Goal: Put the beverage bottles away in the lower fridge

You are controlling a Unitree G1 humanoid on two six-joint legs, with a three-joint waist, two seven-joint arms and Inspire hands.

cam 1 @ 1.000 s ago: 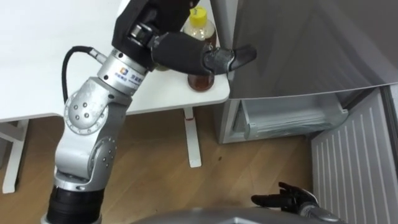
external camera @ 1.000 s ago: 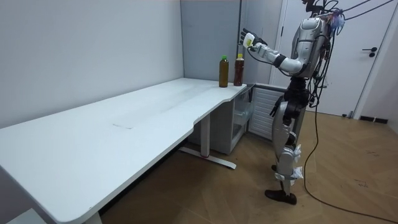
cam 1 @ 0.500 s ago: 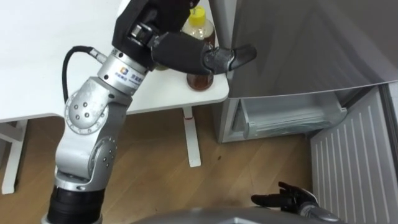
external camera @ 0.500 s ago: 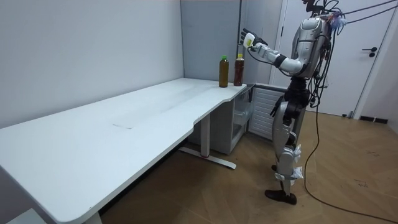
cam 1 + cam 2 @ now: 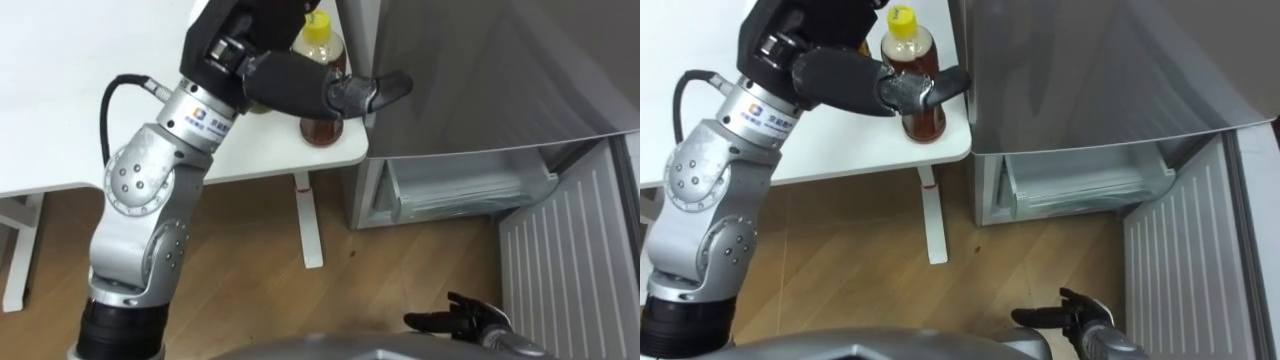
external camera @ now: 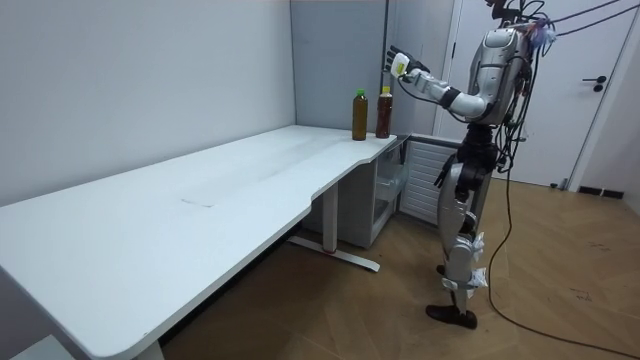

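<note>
Hovering over the far corner of the white table (image 5: pixel 70 90), the left hand (image 5: pixel 310 88) is held with its fingers stretched out flat, and nothing is gripped by it. A yellow-capped bottle (image 5: pixel 324 45) of brown drink is seen standing upright on that table corner, below the hand and partly hidden by it. A green-capped bottle (image 6: pixel 359 115) stands just beside it on the table. Next to the table a grey fridge (image 5: pixel 480 70) is seen, with its lower compartment (image 5: pixel 465 185) exposed and its door (image 5: pixel 570 260) swung open. Well below the table's edge, the right hand (image 5: pixel 462 320) is held low with loosely spread fingers, empty.
</note>
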